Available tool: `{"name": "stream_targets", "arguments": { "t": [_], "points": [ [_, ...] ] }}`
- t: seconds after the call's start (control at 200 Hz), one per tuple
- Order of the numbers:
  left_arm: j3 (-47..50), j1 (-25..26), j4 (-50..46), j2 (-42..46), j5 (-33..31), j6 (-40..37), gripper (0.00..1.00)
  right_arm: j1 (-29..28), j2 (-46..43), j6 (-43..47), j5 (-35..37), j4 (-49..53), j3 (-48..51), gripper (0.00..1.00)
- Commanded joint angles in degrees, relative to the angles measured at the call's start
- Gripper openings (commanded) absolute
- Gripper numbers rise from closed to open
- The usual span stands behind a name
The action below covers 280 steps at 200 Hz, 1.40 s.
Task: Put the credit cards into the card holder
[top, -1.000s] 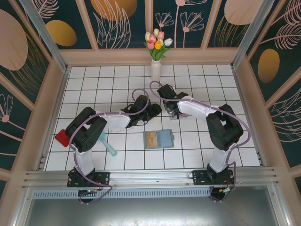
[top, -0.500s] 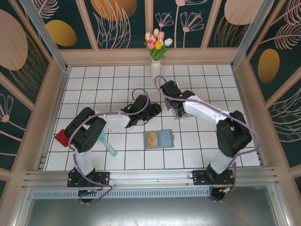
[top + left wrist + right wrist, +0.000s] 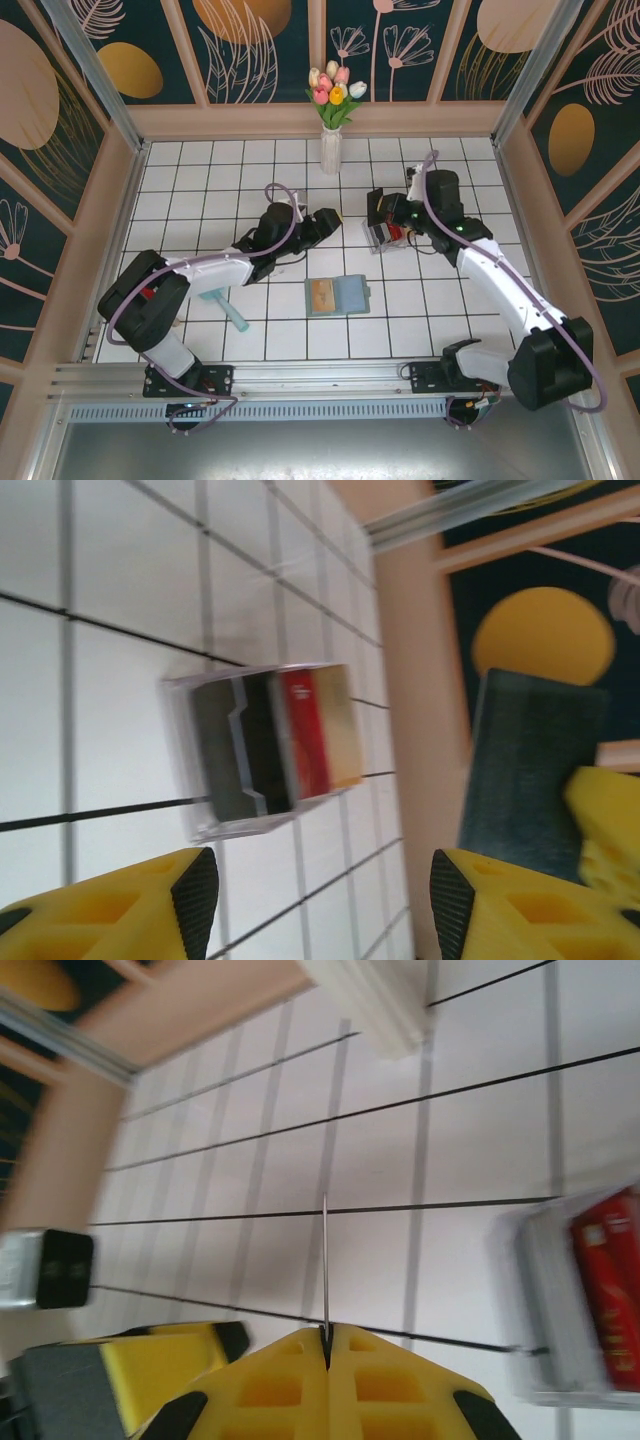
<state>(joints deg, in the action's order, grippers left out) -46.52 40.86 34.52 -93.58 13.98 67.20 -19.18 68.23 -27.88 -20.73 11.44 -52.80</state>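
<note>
My right gripper (image 3: 327,1335) is shut on a thin credit card (image 3: 325,1255) that I see edge-on, standing up from between the pads above the tiles. Beside it sits a clear plastic box (image 3: 560,1310) holding a red card (image 3: 608,1295). In the top view the right gripper (image 3: 383,222) hovers at this box (image 3: 376,238). My left gripper (image 3: 322,900) is open with nothing between its fingers and faces the box (image 3: 265,745), whose red and tan cards show. The grey-green card holder (image 3: 350,295) lies open in the middle with a tan card (image 3: 321,294) on its left half.
A white vase (image 3: 331,150) of tulips stands at the back centre. A teal stick (image 3: 230,312) lies near the left arm. Wooden walls (image 3: 320,120) enclose the tiled table. The left gripper (image 3: 328,222) sits close to the box's left side.
The right arm has swung out to the right and its jaws have closed on a card from the box. The left arm has lifted its gripper and its jaws have opened wider.
</note>
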Motion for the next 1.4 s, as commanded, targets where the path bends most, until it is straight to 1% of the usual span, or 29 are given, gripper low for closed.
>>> {"name": "stream_targets", "arguments": {
  "t": [0.0,0.13,0.26,0.43,0.626,0.676,0.716,0.781,0.836,0.856,0.906,0.971,1.021,1.056,1.106,1.171,1.256,1.396],
  "points": [
    [1.39,-0.56,12.64,0.57,6.6,2.44,0.61,1.45,-1.14,-6.39,-17.5,-9.36,1.93,0.03],
    [0.39,-0.52,18.54,-1.25,10.28,3.93,0.59,1.52,-1.03,-8.64,-21.97,-12.86,3.58,0.03],
    [0.74,-0.53,23.39,-2.3,11.11,5.87,0.51,1.59,-0.7,-10.21,-23.42,-15.08,4.96,0.03],
    [1.56,-0.55,24.24,-2.4,11.07,6.73,0.3,1.77,-0.46,-11.82,-23.36,-16.82,6.89,0.04],
    [2.71,-0.53,25.41,-2.4,10.71,7.62,0.12,1.89,0.19,-12.56,-22.28,-17.44,8.47,0.05],
    [2.91,-0.56,25.42,-2.31,10.63,7.77,0.06,1.89,0.54,-12.39,-21.52,-16.93,8.72,0.08],
    [3.21,-0.57,25.35,-2.07,10.42,7.75,0.04,1.91,0.67,-12.11,-20.91,-16.21,8.79,0.1],
    [4.2,-0.53,24.44,-1.43,10.01,7.5,0.0,1.89,1.09,-10.86,-19.64,-14.13,9.06,0.17],
    [5.47,-0.52,22.02,-0.4,9.61,6.4,0.0,1.79,1.13,-9.27,-16.88,-11.03,9.52,0.28],
    [5.92,-0.59,20.87,0.12,9.36,5.79,0.0,1.82,1.04,-8.63,-15.52,-9.65,9.82,0.3],
    [7.18,-0.53,14.79,1.73,8.23,3.37,0.0,1.63,1.04,-6.88,-12.09,-6.54,10.68,0.34],
    [9.81,-0.35,6.5,4.45,5.17,0.25,0.0,1.03,0.91,-4.79,-9.26,-3.81,12.48,0.38],
    [12.13,0.11,0.19,6.62,2.05,-1.09,0.0,0.43,0.62,-4.17,-6.87,-2.32,13.95,0.38],
    [14.28,0.47,-1.81,8.1,0.58,-1.28,0.0,-0.28,0.4,-4.03,-5.21,-1.83,15.26,0.38],
    [17.27,1.45,-2.4,9.71,-0.94,-0.63,0.0,-1.52,0.16,-4.29,-3.55,-2.22,17.67,0.39],
    [19.92,3.19,-2.11,10.92,-2.38,0.75,0.0,-2.77,0.1,-5.51,-3.22,-3.84,20.4,0.38],
    [20.84,6.09,-3.99,11.52,-5.57,1.36,0.0,-4.86,0.54,-7.54,-3.21,-6.96,23.67,0.39],
    [21.5,8.98,-5.87,10.97,-9.15,2.23,0.0,-9.43,2.56,-8.77,0.22,-7.96,24.93,0.39]
  ]
}}
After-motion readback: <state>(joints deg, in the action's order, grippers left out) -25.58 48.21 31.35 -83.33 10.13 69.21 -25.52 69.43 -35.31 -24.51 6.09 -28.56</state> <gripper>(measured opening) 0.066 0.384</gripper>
